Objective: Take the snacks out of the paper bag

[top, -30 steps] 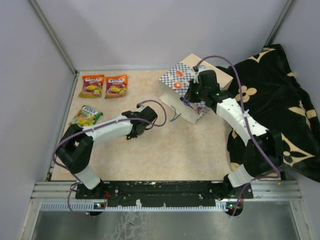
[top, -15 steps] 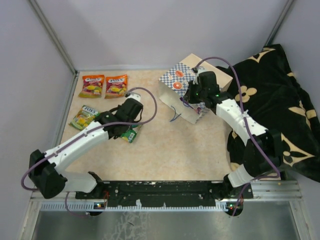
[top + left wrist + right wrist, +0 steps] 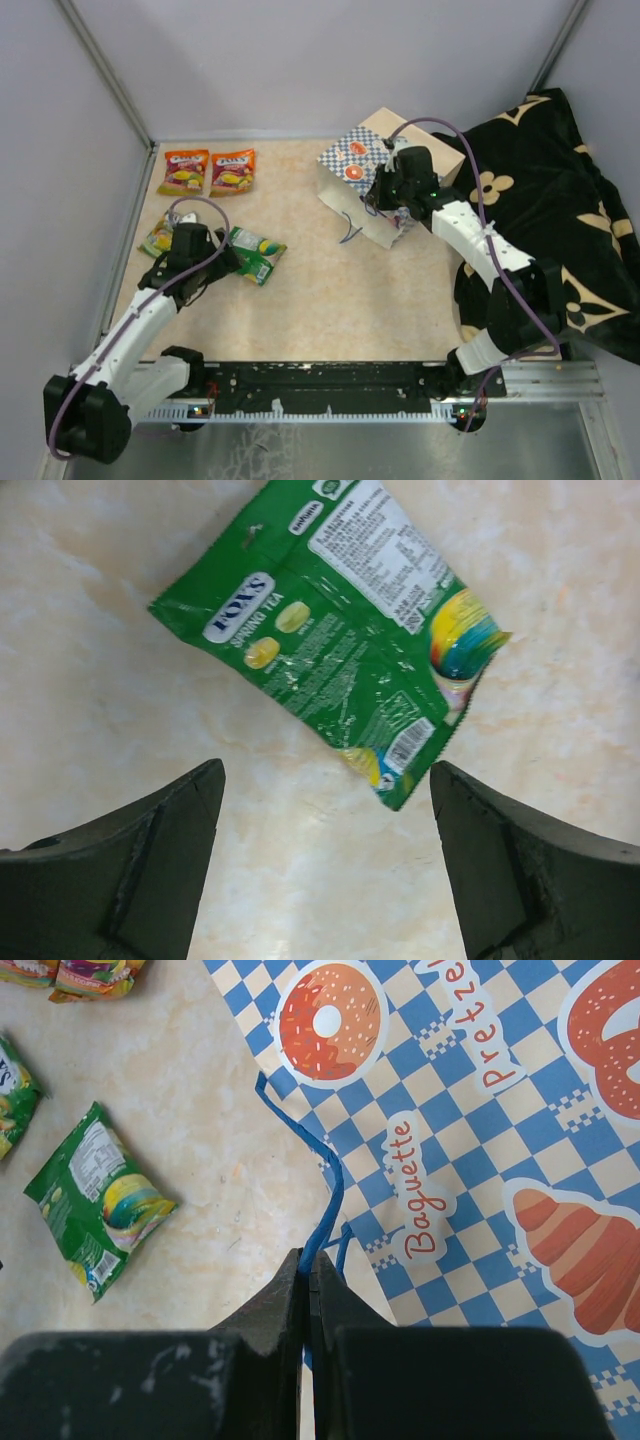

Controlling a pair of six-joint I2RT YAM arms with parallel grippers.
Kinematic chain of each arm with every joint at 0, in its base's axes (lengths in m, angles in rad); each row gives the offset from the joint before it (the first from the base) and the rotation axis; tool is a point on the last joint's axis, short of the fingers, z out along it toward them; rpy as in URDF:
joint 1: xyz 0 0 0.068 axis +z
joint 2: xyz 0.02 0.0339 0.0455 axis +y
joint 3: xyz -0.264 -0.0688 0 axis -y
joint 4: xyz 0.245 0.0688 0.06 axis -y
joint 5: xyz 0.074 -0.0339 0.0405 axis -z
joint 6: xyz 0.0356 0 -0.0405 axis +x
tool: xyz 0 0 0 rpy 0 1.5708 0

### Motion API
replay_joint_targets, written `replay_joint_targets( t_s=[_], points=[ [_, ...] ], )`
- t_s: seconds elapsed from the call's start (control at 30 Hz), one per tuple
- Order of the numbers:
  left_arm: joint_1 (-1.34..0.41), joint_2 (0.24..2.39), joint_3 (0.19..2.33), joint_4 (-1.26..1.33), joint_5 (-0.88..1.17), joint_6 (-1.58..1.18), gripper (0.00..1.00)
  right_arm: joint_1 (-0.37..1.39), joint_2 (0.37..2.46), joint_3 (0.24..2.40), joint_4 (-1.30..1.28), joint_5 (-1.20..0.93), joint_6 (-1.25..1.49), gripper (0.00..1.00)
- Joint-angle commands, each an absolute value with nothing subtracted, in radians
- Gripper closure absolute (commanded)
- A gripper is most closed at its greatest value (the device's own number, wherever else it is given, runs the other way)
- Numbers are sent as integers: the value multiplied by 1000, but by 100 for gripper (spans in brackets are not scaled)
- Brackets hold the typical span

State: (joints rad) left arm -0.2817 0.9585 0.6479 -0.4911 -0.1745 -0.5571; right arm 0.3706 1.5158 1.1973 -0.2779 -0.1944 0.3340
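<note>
The paper bag (image 3: pixel 350 160) lies toward the far right of the marbled table (image 3: pixel 340 310), its blue-and-white checked side showing a doughnut, the word "Baguette" and a croissant. At the bag's near-left edge, the right gripper (image 3: pixel 308 1260) is clenched tight on the bag's thin blue cord handle (image 3: pixel 338 1185), which rises from between its closed fingers. Well to the left of the bag and nearer the arms, a green packet (image 3: pixel 330 640) lies flat on the table with its printed back up. The left gripper (image 3: pixel 325 775) hovers just above the packet, its fingers spread wide and grasping nothing. Farther left of the bag lie a yellow-green packet (image 3: pixel 163 233), partly hidden by the left arm, and two orange packets (image 3: pixel 183 171) (image 3: pixel 232 171) side by side. A black cloth (image 3: pixel 560 200) with gold flowers lies just right of the bag.
</note>
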Motion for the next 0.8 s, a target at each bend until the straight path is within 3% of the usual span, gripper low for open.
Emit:
replay_joint_targets(
  t_s=[0.0, 0.13, 0.6, 0.63, 0.73, 0.77],
  points=[
    [-192, 944, 542, -277, 57, -744, 11, 370, 1463, 1192, -240, -211, 325, 100],
    [-98, 975, 420, -118, 210, -811, 15, 370, 1452, 1179, -240, -207, 330, 100],
    [-66, 1190, 364, 67, 220, -832, 30, 370, 1478, 1170, -230, -215, 317, 100],
    [-64, 1188, 367, 73, 222, -841, 36, 370, 1479, 1170, -230, -216, 314, 100],
    [-61, 1159, 402, 55, 195, -852, 75, 370, 1481, 1169, -228, -222, 313, 100],
    [-60, 1149, 425, 28, 177, -841, 83, 370, 1480, 1169, -226, -226, 313, 100]
  ],
)
